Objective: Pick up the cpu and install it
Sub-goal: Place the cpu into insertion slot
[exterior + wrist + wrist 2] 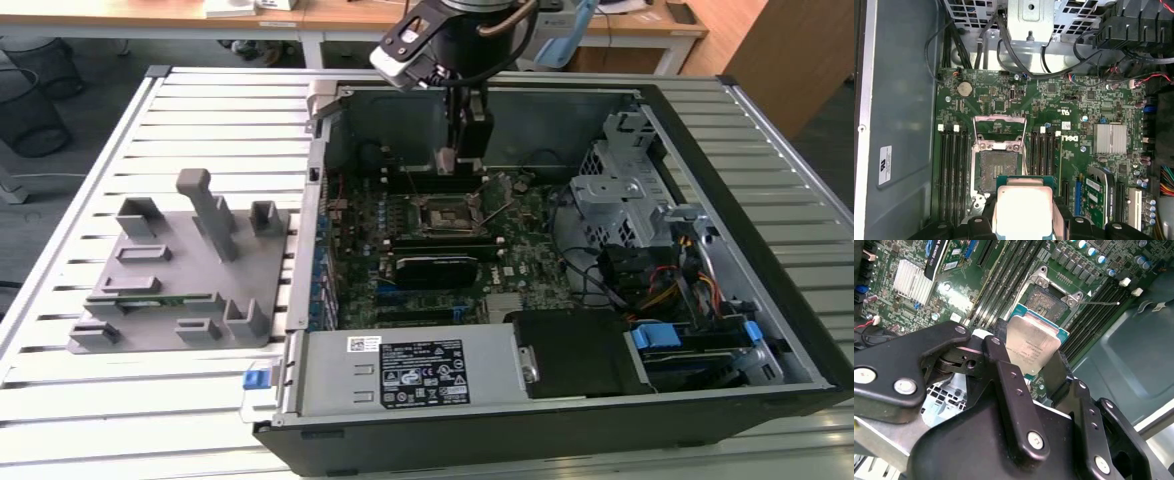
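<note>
While the claw (pixel 461 165) hangs inside the open computer case (pixel 747 150), its two black fingers (pixel 999 360) are clamped on opposite edges of the cpu (pixel 1031 342), and the chip's silver top faces both wrist cameras. In the first wrist view the cpu (pixel 1021 210) sits between the fingers of the claw (pixel 1024 222), with its thin green edge showing along the side farthest from the claw's body.

Just beyond the claw's tips lies the black square socket (pixel 998 170) on the green motherboard (pixel 1079 100). Its metal load frame (pixel 999 131) is swung open on the side of the socket away from the claw. The held chip is not seated. In the second wrist view it stands short of the socket (pixel 1046 297) and slightly tilted against it, though how far above the board it hangs cannot be told. Long dark memory slots (pixel 951 175) run on either side of the socket, flanking the claw's tips. A finned silver heat sink (pixel 1109 137) sits on the board farther off to one side of the claw.

In the exterior view the socket (pixel 441 212) is just below the claw. A grey power supply (pixel 400 370) lies well apart from the claw at the case's near wall. Outside the case, a grey fixture (pixel 187 270) stands on the slatted bench (pixel 200 120), well away from the claw toward the exterior view's left.
</note>
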Available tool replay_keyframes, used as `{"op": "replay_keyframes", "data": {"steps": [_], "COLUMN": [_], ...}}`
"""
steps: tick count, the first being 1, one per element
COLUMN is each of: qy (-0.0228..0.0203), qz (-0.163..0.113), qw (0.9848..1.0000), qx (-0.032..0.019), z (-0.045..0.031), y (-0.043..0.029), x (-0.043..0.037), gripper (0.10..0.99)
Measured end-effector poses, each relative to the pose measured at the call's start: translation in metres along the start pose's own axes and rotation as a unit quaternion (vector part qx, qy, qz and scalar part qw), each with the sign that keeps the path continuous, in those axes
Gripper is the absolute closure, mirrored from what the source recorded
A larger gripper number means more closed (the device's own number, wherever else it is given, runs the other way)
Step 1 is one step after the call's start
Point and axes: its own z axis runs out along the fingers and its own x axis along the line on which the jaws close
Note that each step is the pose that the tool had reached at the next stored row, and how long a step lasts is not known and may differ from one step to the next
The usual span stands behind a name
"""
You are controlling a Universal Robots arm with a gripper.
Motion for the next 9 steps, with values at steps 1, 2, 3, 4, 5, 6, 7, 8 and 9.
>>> {"op": "replay_keyframes", "data": {"steps": [1, 2, 3, 4, 5, 6, 7, 8, 9], "qy": [-0.0001, -0.0001, -0.0001, -0.0001, -0.0001, -0.0001, -0.0001, -0.0001, -0.0002], "qz": [0.0, 0.0, 0.0, 0.0, 0.0, 0.0, 0.0, 0.0, 0.0], "qw": [1.0, 1.0, 1.0, 1.0, 1.0, 1.0, 1.0, 1.0, 1.0], "qx": [0.0001, 0.0001, 0.0001, 0.0001, 0.0001, 0.0001, 0.0001, 0.0001, 0.0001], "z": [0.0009, 0.002, 0.0032, 0.0047, 0.0062, 0.0077, 0.0093, 0.0108, 0.0121], "y": [0.0, 0.0, -0.0001, -0.0001, -0.0001, -0.0001, 0.0001, 0.0002, 0.0006], "x": [0.0001, 0.0001, 0.0002, 0.0003, 0.0004, 0.0005, 0.0005, 0.0006, 0.0007], "gripper": [0.557, 0.557, 0.557, 0.557, 0.557, 0.557, 0.557, 0.557, 0.557]}}
